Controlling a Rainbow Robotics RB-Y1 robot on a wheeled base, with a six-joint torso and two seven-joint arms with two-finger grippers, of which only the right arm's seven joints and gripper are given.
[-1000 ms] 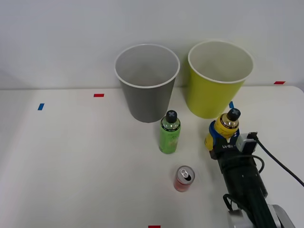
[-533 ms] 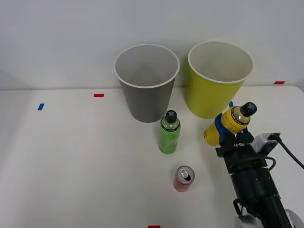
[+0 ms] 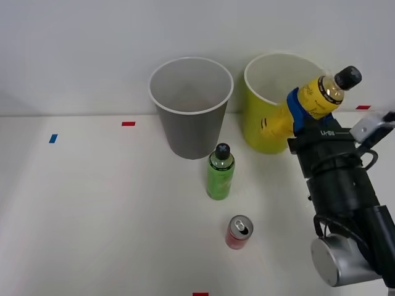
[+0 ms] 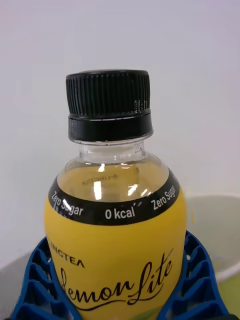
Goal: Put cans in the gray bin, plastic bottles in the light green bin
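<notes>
Bottle (image 3: 318,95) clamped in gripper (image 3: 300,114).

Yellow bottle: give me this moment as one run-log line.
right pincer: shut on yellow bottle | bottle: lifted, tilted, by lime bin rim | green bottle, can: on table

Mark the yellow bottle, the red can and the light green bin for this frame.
yellow bottle (image 3: 321,94): front view, on its yellow shoulder, below the black cap.
red can (image 3: 238,232): front view, near the silver top's edge.
light green bin (image 3: 256,126): front view, on its outer lime wall.
</notes>
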